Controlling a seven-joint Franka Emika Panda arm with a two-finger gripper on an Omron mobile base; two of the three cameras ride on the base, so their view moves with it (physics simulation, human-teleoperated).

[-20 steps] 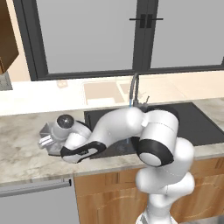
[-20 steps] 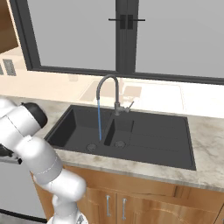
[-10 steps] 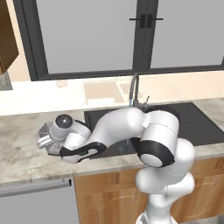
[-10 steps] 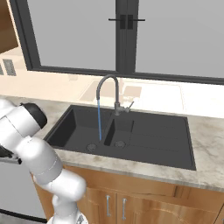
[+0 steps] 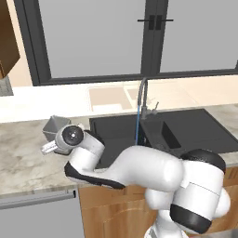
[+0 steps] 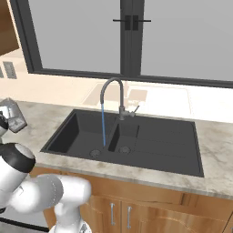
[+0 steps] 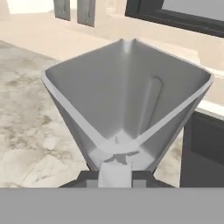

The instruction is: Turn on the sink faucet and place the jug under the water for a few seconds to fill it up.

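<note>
**Jug at the left end of the desk, water already running**

At the left of the desk (image 5: 28, 158), near its back edge and just left of the sink's (image 5: 186, 135) left rim, the gripper holds the jug (image 5: 55, 128) up off the counter, mouth up. The arm's wrist reaches it from the sink side, and the tool (image 5: 52, 145) sits low against the jug's near side. In the hand view the jug (image 7: 127, 105) opens straight toward the camera: four thin walls flaring from a small base to a wide square rim, with a long raised strip on the far right wall and the handle at the near corner, between the fingers. The tool is already clamped on the handle.

The jug looks light, stiff and smooth-walled, and empty. I judge it will slip easily in a loose pinch and tip if pushed high on a wall. The sloped walls argue for a hold over one rim edge, one finger inside and one outside, or across the handle, which gives a flatter bite. Once filled it will be heavier and should stay level.

Further right, the sink faucet (image 6: 114, 93) stands at the sink's back edge, and the water (image 6: 103, 125) falls in a thin blue line into the left compartment, near its drain. The jug is well apart from that stream.
</note>
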